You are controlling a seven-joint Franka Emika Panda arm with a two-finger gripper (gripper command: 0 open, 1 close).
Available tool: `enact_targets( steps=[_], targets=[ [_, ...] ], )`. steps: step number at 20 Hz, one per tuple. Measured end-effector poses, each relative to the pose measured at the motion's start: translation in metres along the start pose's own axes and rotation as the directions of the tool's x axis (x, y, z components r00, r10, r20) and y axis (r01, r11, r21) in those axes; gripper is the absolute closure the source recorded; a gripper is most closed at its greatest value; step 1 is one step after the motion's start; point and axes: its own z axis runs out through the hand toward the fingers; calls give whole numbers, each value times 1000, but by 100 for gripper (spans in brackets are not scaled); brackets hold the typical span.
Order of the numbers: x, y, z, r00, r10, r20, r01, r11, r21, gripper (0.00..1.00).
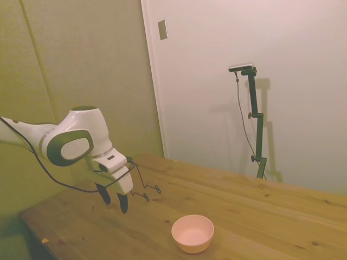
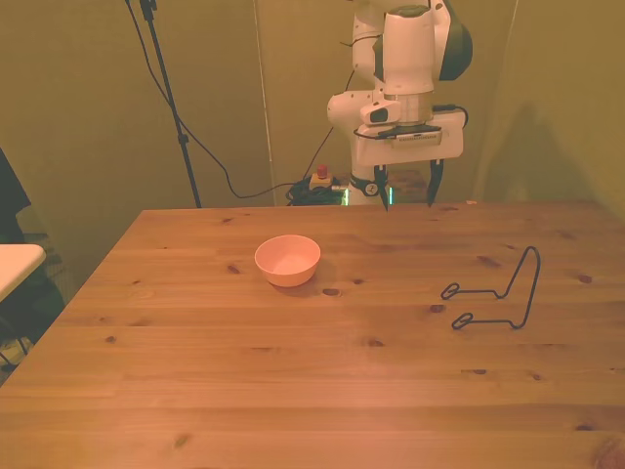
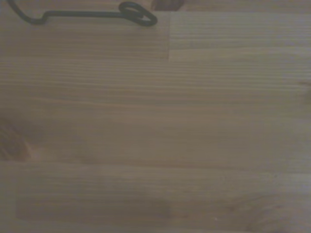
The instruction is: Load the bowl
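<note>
Nothing looks done yet: the bowl (image 2: pixel 287 260) sits upright and empty on the desk (image 2: pixel 293 391), apart from a wire rack (image 2: pixel 498 293). The claw (image 2: pixel 407 198) hangs spread and empty, well clear of both.

My arm (image 2: pixel 410 49) has a smooth, shiny white shell that looks like plastic; the table (image 2: pixel 293 371) is bare wood with dark knots and lines; the bowl (image 2: pixel 287 260) looks like smooth pink plastic; the wire stand (image 2: pixel 508 293) is thin dark metal
</note>
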Motion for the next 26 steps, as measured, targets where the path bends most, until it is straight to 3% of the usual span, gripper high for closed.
enact_targets(
  steps=[10,26],
  targets=[
    [10,6,6,991,105,-81,-106,994,-6,0],
    [125,63,-15,947,274,-169,-276,961,14,0]
  ],
)
